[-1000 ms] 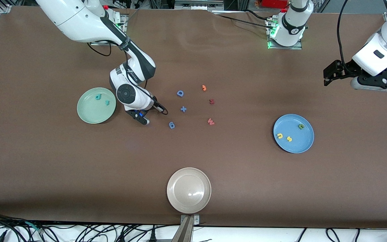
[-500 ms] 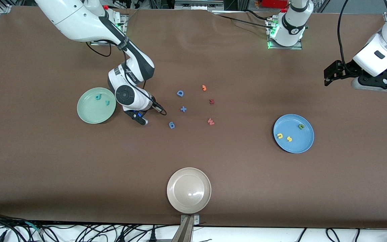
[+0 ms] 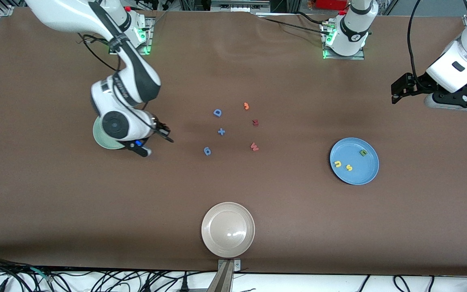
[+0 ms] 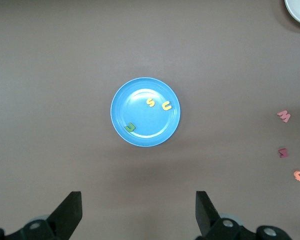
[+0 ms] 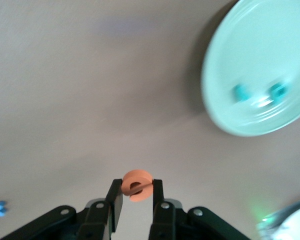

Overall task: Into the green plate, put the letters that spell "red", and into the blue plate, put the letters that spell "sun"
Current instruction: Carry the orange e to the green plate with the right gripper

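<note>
R gripper (image 5: pixel 135 197) is up over the brown surface (image 3: pixel 298 227), just beside the green plate (image 5: pixel 255 65), at the R arm's end. Its fingers (image 5: pixel 115 200) are clamped on the orange "e" (image 5: pixel 136 184), which sits upright betw. them. In the front view the R arm's wrist covers most of the green plate (image 3: pixel 100 142); only a sliver of rim shows. In the R wrist view two teal letters (image 5: pixel 257 91) lie inside the plate, near each other but apart; too blurred to read which is "r" and which is "d".

L gripper (image 3: pixel 399 87) waits up high over the L arm's end of the surface, fingers (image 4: pixel 70 215) wide apart, holding nothing. The blue plate (image 3: pixel 369 174) lies nearer the front camera than that gripper. In it: yellow "u" (image 3: pixel 337 164) and yellow "s" (image 3: pixel 349 167) just beside each other, olive-green "n" (image 3: pixel 363 153) apart from them, near the rim.

Mid-surface, betw. the two plates, loose pieces lie apart from one another: blue "D" (image 3: pixel 217 112), blue plus sign (image 3: pixel 221 131), blue "6"-like piece (image 3: pixel 207 151), orange hooked piece (image 3: pixel 246 106), dark red "M" (image 3: pixel 255 122), red "W" (image 3: pixel 254 147). Beige plate (image 3: pixel 209 239) lies at the edge nearest the front camera.
</note>
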Controlling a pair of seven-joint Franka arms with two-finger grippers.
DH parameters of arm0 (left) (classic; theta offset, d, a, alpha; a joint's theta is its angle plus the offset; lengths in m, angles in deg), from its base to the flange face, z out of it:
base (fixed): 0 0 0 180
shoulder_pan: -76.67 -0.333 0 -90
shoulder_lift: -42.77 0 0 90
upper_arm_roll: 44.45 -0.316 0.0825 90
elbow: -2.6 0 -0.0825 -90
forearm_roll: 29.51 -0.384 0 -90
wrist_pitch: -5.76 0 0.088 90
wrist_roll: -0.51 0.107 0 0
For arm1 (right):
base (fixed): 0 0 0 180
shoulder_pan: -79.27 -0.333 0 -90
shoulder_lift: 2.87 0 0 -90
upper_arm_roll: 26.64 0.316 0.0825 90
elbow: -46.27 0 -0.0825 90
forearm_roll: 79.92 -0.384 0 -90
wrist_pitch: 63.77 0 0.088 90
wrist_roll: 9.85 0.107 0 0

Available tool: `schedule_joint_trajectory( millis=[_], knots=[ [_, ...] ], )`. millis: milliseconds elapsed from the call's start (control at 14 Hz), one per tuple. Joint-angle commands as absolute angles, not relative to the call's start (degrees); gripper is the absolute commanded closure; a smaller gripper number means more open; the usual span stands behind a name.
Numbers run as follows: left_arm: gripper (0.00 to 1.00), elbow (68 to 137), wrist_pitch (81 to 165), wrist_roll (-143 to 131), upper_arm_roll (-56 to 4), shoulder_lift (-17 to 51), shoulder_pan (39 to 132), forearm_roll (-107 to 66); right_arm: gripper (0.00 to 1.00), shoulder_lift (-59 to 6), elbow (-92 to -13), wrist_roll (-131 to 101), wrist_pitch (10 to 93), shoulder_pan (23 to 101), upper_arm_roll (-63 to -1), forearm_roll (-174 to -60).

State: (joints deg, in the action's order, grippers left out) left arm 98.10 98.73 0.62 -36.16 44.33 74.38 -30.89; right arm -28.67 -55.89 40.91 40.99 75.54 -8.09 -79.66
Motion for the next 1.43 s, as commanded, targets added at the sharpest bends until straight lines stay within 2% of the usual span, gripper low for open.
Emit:
schedule_joint_trajectory(
  millis=[0,286,429,714,1000,1143,1214,1286,1357],
  knots=[
    [0.0,96.29,97.35,-0.2,-35.75,43.56,73.85,-29.07,0.9,-26.78,-56.12,28.25,36.7,75.67,-14.4,-79.75],
    [0.0,96.2,97.35,-0.2,-35.75,43.56,73.77,-29.07,0.9,-26.68,-58.14,9.09,37.65,75.67,-24.51,-79.84],
    [0.0,96.2,97.35,-0.2,-35.75,43.56,73.68,-29.07,0.9,-27.12,-61.46,1.16,42.9,75.76,-28.3,-80.01],
    [0.0,96.11,97.35,-0.11,-35.75,43.48,73.59,-29.07,0.9,-28.53,-70.69,-3.52,58.37,76.11,-29.63,-80.1],
    [0.0,96.11,97.35,-0.11,-35.84,43.48,73.5,-29.07,0.89,-29.14,-72.03,-4.23,59.45,76.64,-29.63,-80.1],
    [0.0,96.02,97.35,-0.11,-35.93,43.48,73.5,-29.07,0.79,-29.32,-72.12,-4.49,59.19,76.64,-29.63,-80.19],
    [0.0,96.11,97.35,-0.11,-35.84,43.48,73.5,-29.07,0.79,-29.32,-72.12,-4.49,58.84,76.64,-29.63,-80.19],
    [0.0,96.02,97.35,-0.11,-35.84,43.48,73.5,-29.07,0.71,-29.32,-72.12,-4.49,58.67,76.64,-29.63,-80.28],
    [0.0,96.02,97.35,-0.11,-35.84,43.48,73.5,-29.07,0.41,-29.24,-72.12,-4.41,58.66,76.64,-29.63,-80.28]
  ],
)
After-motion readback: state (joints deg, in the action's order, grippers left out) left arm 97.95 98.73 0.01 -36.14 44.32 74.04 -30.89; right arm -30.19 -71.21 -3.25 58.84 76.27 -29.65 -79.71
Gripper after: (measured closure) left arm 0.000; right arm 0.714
